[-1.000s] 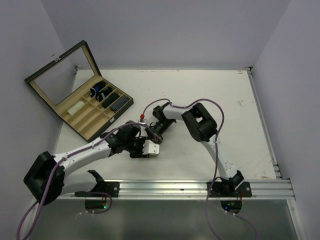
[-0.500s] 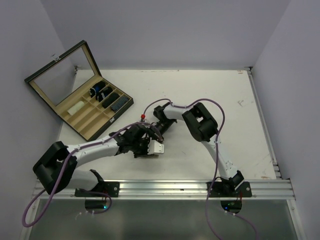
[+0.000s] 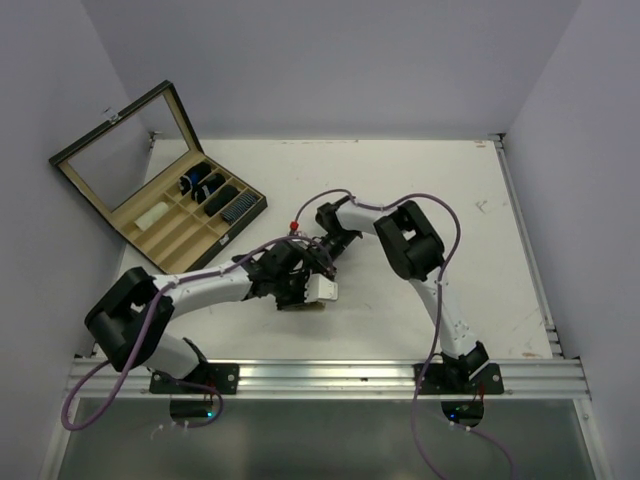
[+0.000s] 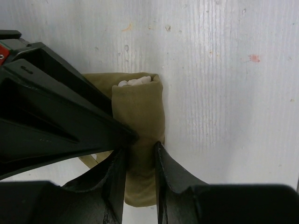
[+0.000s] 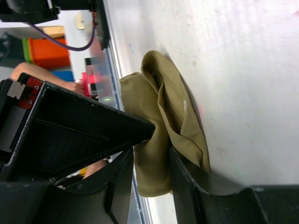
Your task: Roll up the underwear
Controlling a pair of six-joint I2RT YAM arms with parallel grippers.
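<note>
From above, the black-framed organiser box with beige compartments and an open lid (image 3: 176, 245) sits at the far left corner of the white table (image 3: 450, 200). The olive-green rolled cloth underwear (image 3: 298, 308) lies on the tabletop to the right of that box and nearer to my bases, mostly hidden beneath my wrists. My left gripper (image 3: 301, 297) reaches it from the box's near side. My right gripper (image 3: 319, 262) comes down at it from the side farther from my bases, so the two grippers meet tip to tip over the bundle, well apart from the box. Through my left wrist camera the underwear (image 4: 141, 114) is a short upright roll on the streaked white surface, with a pale lining showing at its top end. My left gripper (image 4: 140, 161) is closed narrowly on its lower half, one finger pressed to each side. The black tip of my other gripper touches the roll's left edge. Through my right wrist camera the underwear (image 5: 163, 112) looks looser, folded in soft lobes. My right gripper (image 5: 152, 175) has its lower lobe filling the moderate gap between both fingers, in contact on each side, while my left gripper's black wedge (image 5: 79, 135) butts against the cloth.
</note>
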